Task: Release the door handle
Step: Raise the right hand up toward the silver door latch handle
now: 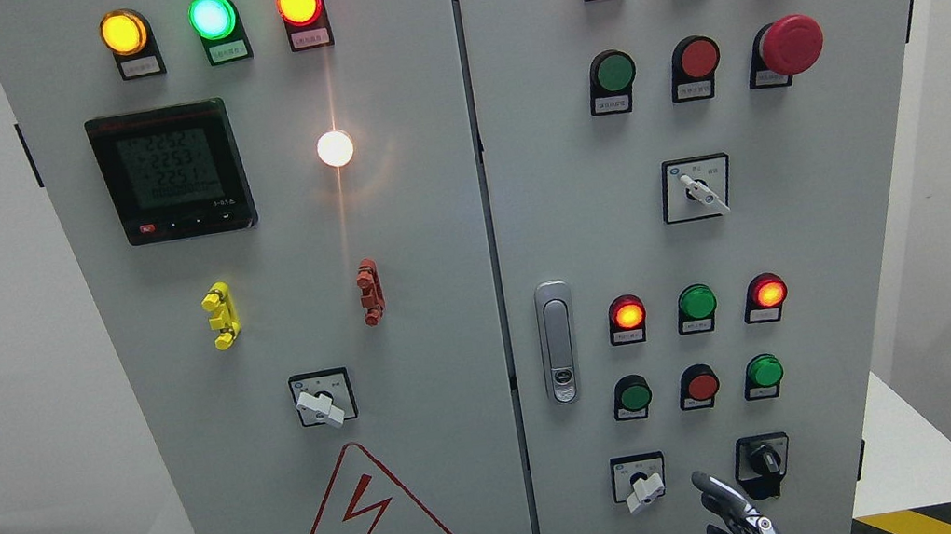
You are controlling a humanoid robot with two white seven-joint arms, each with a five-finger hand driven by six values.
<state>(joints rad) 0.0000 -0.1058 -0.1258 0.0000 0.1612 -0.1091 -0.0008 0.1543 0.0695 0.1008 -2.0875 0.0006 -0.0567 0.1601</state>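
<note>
Closest to the camera is the right hand (739, 518), poking up from the bottom edge, below and right of the door handle (558, 342). Its fingers (714, 486) look loosely curled with nothing in them, so I'd say the handle is already let go. The handle sits on the right door (859, 247), right by the seam between the doors, flush and closed, with its long axis vertical. From the fingers it lies up and to the left, well apart. A white rotary switch (644, 490) and a black knob (762, 457) sit much closer to the hand than the handle does. Left hand isn't showing at all. Only remaining move, I'd guess, is spreading the fingers.
</note>
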